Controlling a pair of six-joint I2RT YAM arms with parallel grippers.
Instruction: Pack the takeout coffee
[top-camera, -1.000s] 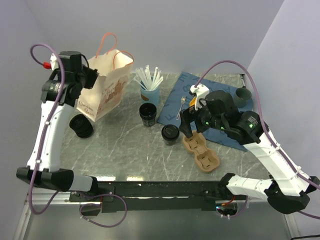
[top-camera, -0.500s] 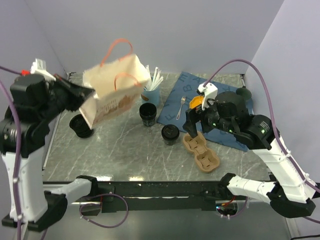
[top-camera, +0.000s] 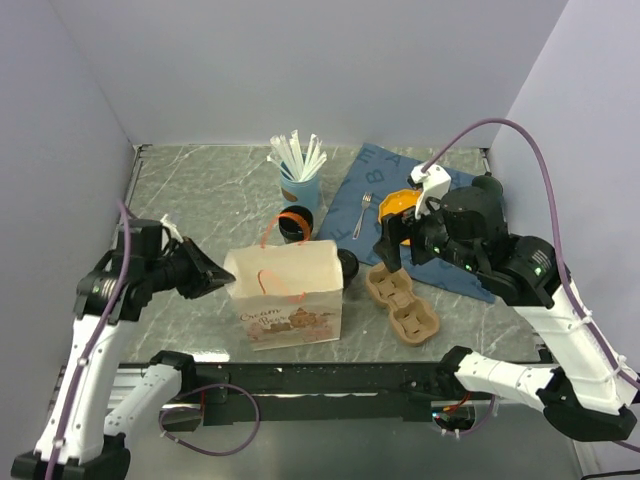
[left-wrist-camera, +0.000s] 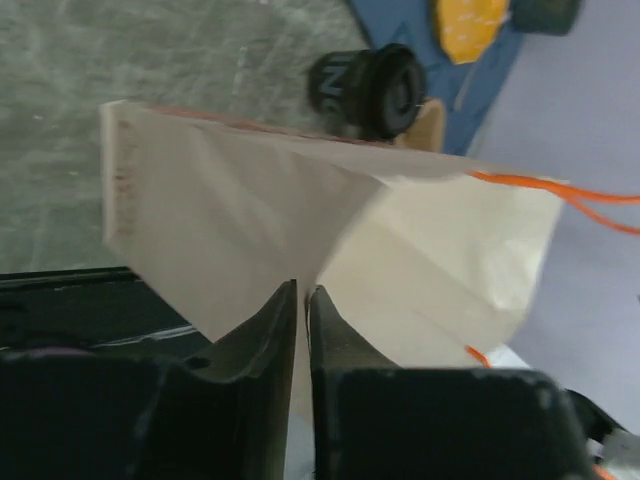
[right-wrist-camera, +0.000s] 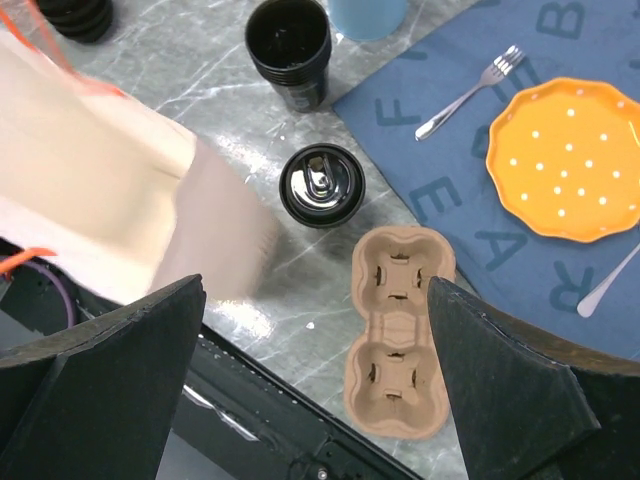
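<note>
We record a grey marble table (top-camera: 200, 200) carrying all items. The largest item is a cream paper bag (top-camera: 288, 298) with orange handles, standing upright and open-topped near the front edge of the table. The left gripper (left-wrist-camera: 302, 292) is clenched on a fold of the bag's side wall, the paper pinched between its closed fingers. A blue mat (top-camera: 380, 170) with lettering lies at the far right of the table and bears an orange plate (right-wrist-camera: 565, 160) and a fork (right-wrist-camera: 470, 90). The right gripper (right-wrist-camera: 315, 300) hovers above the table with its fingers spread wide and nothing between them. A brown two-cup carrier (right-wrist-camera: 398, 345) lies flat on the table, its far end just beside the mat's edge. The takeout coffee (right-wrist-camera: 321, 185), black with its lid on, stands upright on the table outside the bag, between the bag's far right corner and the carrier; in the top view the bag hides part of it. A lidless black cup (right-wrist-camera: 289, 45) stands farther back, near a light-blue cup of straws (top-camera: 300, 186).
</note>
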